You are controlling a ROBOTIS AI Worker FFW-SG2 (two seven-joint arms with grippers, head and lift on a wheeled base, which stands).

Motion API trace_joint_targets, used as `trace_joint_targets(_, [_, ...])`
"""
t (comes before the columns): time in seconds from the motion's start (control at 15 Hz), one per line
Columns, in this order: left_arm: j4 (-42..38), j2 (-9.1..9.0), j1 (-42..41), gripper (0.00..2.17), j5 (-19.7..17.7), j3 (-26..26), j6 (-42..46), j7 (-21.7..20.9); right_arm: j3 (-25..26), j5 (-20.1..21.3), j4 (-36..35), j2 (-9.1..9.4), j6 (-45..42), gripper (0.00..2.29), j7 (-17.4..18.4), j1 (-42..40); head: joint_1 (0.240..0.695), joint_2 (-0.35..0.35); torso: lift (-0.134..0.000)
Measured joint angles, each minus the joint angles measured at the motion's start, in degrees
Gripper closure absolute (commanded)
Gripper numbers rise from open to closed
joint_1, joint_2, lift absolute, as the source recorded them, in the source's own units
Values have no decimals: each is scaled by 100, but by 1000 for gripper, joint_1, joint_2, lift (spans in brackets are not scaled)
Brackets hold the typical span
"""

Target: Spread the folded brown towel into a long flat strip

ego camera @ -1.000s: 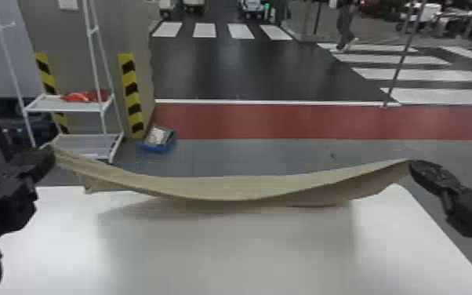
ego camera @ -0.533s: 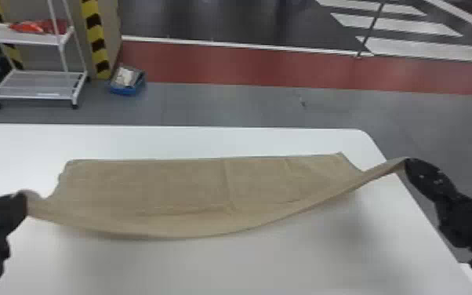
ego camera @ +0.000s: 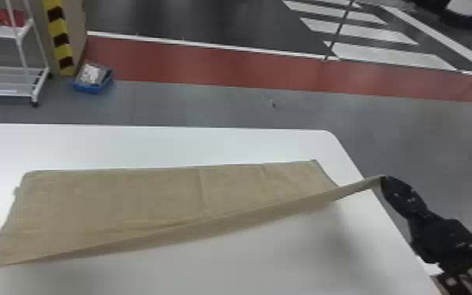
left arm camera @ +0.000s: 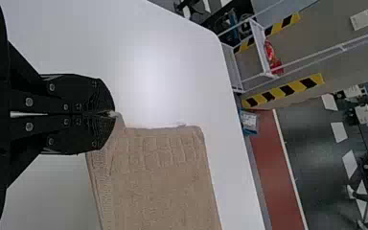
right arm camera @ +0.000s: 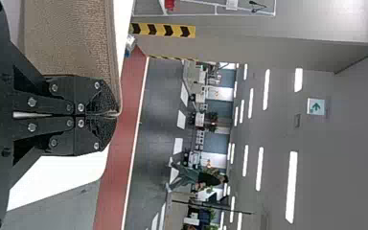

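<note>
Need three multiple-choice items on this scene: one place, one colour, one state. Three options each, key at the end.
1. Where is the blue bin relative to the white table?
A. on top of it
B. on the floor beyond it
C. hanging off its edge

2. What colour is the wide band beyond the grey floor?
A. red
B. green
C. purple

3. What state is the right gripper in?
A. wide open
B. shut on nothing
C. shut on the towel

Key:
1 B: the head view shows it on grey floor past the table's far edge.
2 A: it runs red across the head view.
3 C: in its wrist view the fingers meet with towel edge between their tips.
</note>
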State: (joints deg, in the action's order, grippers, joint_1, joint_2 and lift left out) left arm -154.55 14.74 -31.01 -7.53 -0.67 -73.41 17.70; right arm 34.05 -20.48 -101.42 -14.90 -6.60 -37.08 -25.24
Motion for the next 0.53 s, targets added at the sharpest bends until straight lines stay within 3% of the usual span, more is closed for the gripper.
trace_joint_targets(0.13, [241, -38, 428, 1379, 265, 194, -192, 19, -105, 142, 75, 14, 240, 1180, 46, 320, 695, -239, -125])
trace_joint_targets(0.53, [1191, -156, 1692, 1379, 492, 525, -282, 32, -460, 713, 626, -48, 1070, 1180, 84, 1354, 695, -196, -125])
